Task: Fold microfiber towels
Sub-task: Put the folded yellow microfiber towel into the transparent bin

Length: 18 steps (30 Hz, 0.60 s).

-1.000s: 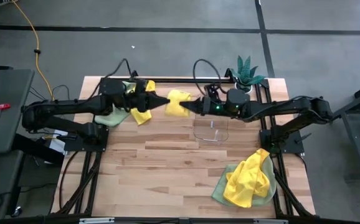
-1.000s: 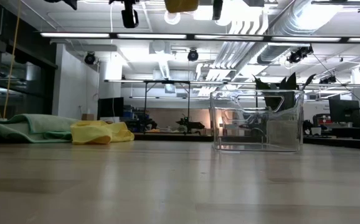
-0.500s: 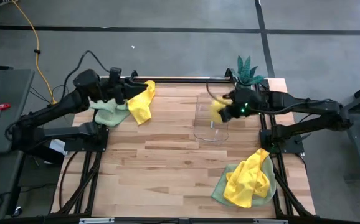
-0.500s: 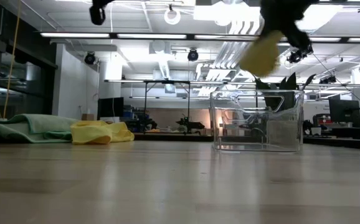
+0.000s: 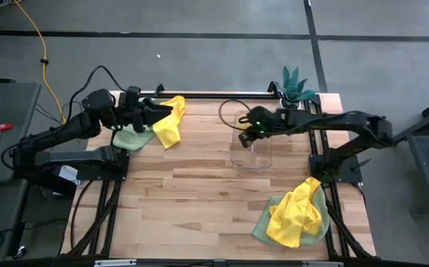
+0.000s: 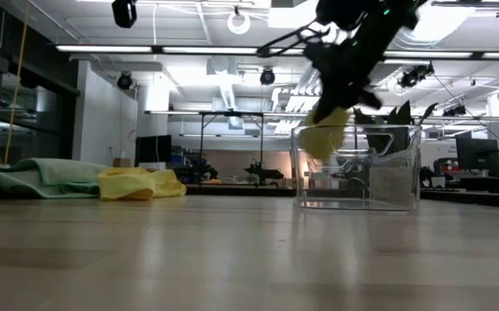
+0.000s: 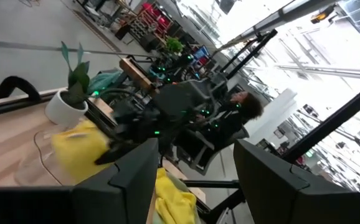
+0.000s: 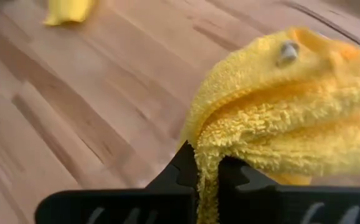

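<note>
Pinching fluffy, looped yellow towel; right gripper clamped.

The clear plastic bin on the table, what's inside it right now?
Apart from the towel's lower part, the clear bin looks empty. The right gripper, shut on a folded yellow towel, hangs at its rim; the towel is partly inside. A potted plant shows behind it.

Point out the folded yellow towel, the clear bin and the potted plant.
folded yellow towel [image 6: 325, 138], low view, its hanging lower part.
clear bin [image 6: 398, 183], low view, its front wall.
potted plant [image 5: 295, 83], high view, its leaves.
</note>
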{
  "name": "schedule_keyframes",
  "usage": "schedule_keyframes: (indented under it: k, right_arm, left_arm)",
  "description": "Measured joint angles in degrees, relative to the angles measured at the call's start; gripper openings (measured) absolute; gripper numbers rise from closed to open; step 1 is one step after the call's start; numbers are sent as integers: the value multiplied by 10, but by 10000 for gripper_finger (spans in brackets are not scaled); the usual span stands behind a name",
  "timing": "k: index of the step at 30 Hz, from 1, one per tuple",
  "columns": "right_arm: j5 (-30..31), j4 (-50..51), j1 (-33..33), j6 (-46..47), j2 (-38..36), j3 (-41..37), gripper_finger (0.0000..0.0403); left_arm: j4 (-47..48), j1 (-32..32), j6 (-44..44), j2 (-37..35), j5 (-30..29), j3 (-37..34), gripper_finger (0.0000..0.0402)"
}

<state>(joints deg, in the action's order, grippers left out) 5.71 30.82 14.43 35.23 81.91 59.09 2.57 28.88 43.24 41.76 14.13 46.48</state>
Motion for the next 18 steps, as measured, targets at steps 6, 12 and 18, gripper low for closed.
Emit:
schedule_keyframes:
  k: [6, 12, 18]
  right_arm:
    - [-23, 4, 27, -8, 53, 0, 0]
    - [-34, -51, 50, 57, 52, -56, 0]
    - [-49, -196, 54, 162, 10, -164, 0]
  left_arm:
    - [0, -6, 0, 0, -4, 0, 198]
    - [-4, -5, 1, -1, -21, 0, 197]
    - [-4, -5, 2, -1, -28, 0, 197]
